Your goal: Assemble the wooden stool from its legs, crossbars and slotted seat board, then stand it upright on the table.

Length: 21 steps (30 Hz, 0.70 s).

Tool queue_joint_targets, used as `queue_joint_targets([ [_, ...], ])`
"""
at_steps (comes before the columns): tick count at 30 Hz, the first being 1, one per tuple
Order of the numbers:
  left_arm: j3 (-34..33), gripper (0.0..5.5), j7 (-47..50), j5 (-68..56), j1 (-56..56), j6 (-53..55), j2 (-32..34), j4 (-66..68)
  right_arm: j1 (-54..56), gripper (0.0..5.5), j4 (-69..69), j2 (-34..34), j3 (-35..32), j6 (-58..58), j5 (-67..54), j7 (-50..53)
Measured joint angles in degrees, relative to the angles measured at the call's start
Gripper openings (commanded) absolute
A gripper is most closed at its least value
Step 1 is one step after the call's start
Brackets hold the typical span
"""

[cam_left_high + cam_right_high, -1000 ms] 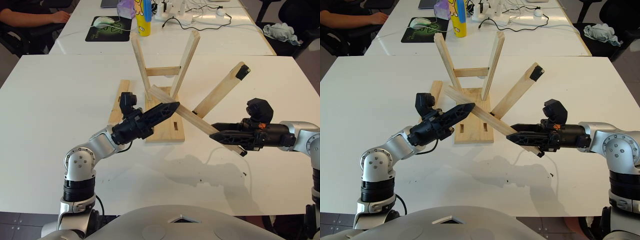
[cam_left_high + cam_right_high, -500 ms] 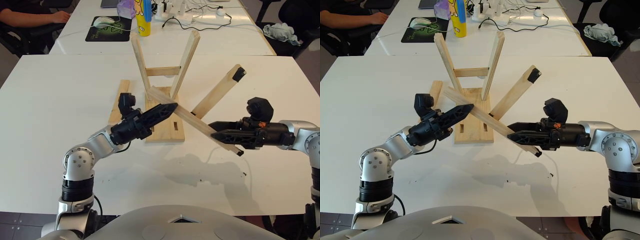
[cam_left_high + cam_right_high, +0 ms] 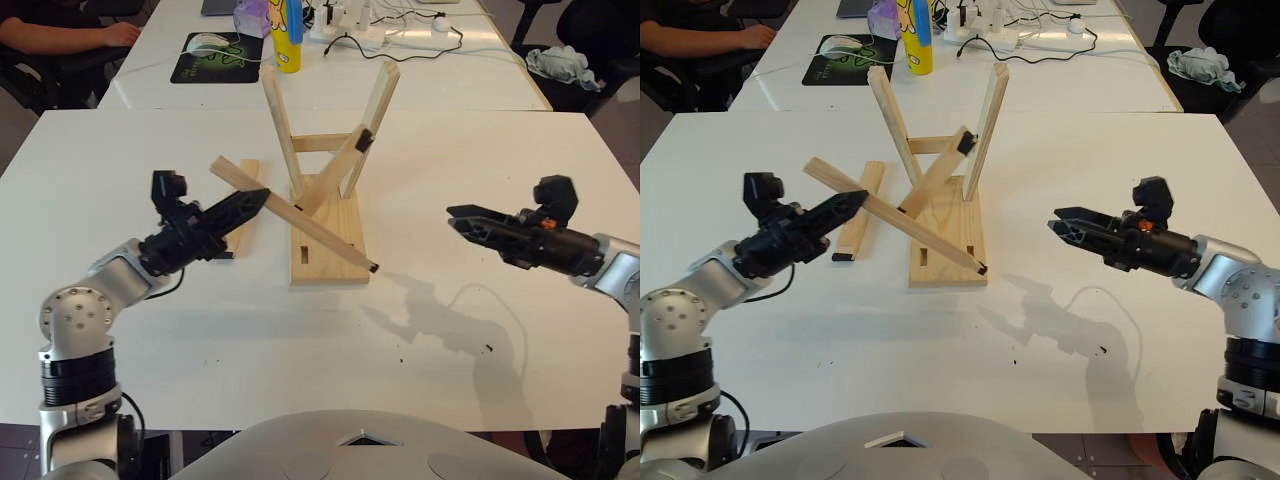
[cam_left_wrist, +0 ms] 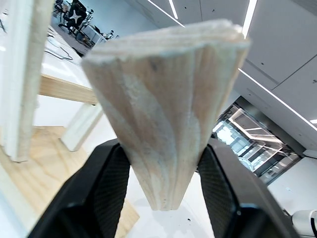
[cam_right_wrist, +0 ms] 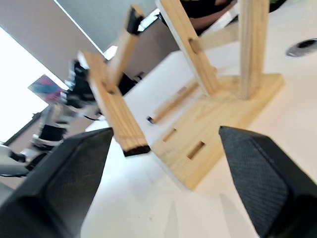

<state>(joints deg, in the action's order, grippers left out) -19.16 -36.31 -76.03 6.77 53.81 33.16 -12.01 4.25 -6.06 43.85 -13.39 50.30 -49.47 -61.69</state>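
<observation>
The left gripper (image 3: 252, 201) is clamped tight on the upper end of a leg frame (image 3: 310, 228), both fingers (image 4: 106, 188) pressed flat against the wood. The right gripper (image 3: 1056, 219) hangs spread wide and empty, well off to the right. The white table (image 3: 150, 330) offers broad bare room near and to the right, so any swinging should happen there. Its far edge runs close behind the work, with a neighbouring table just beyond. The slotted seat board (image 3: 318, 268) lies flat at the centre, and one leg pair (image 3: 280, 125) with its crossbar (image 3: 325, 142) already stands in its far slots. The held frame slants across the board, low end near the board's near right corner and its crossbar sticking up clear of the standing pair. The step in hand looks like fitting the loose bar to this frame as its second leg, before seating it in the near slots. Held at one end, it will likely droop and twist, so the free gripper should take the low end first. Then lift clear of the standing legs and, once the second leg is on, square the tenons over the slots and press straight down. The loose wooden bar (image 3: 851, 235) lies just left of the board, under the left gripper, so that side is the tighter one.
</observation>
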Motion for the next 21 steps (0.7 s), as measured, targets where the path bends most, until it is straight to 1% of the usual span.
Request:
queue_joint_targets([
  [2,-1.8,2.03,-0.8,0.2,0.9,0.2,2.4,1.5,-3.3,3.97,-4.9,-3.2,3.8,-2.0,1.7,1.0],
  [4,-2.5,2.03,-2.2,0.6,2.1,0.2,3.9,2.6,-5.4,3.97,-9.5,-4.9,8.1,-5.6,5.4,2.5],
  [7,-2.4,2.03,-3.9,1.8,3.5,0.2,4.5,3.3,-5.9,3.97,-12.7,-7.7,14.1,-15.7,14.8,5.7],
  [10,-2.3,2.03,-4.6,2.8,3.8,0.2,4.5,3.8,-4.7,3.97,-11.8,-9.0,18.4,-27.1,25.6,8.7],
  [14,-2.3,2.03,-5.4,4.0,3.9,0.2,5.1,3.9,-2.5,3.97,-8.8,-8.6,23.3,-39.0,37.5,9.7],
  [17,-2.3,2.03,-6.0,4.5,3.8,0.2,5.2,4.0,-1.7,3.97,-5.5,-8.1,26.9,-44.4,43.3,9.6],
  [21,-2.3,2.03,-6.9,5.9,4.0,0.1,5.4,4.5,-0.7,3.97,-2.5,-7.9,29.6,-47.7,47.2,9.2],
])
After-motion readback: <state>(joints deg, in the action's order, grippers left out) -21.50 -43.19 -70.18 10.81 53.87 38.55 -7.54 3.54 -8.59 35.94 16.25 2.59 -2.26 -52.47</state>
